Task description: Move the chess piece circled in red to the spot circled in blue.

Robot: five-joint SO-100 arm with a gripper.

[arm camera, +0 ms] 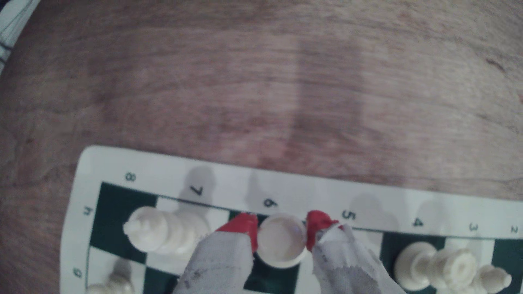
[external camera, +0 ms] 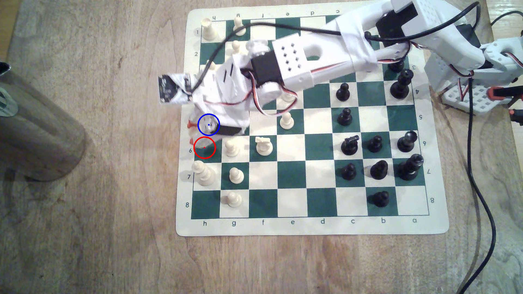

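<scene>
Board edge (arm camera: 283,183) numbered 8, 7, 6, 5, 4 along file h. Arm stretched low across board, gripper (arm camera: 282,229) closed on rook (arm camera: 282,243), over the h6–h5 border, beside blue-ringed spot (external camera: 209,124).

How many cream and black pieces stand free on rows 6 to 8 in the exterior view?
Cream pieces: 5
Black pieces: 7
Total: 12
The rook held in the end effector is not counted.
</scene>
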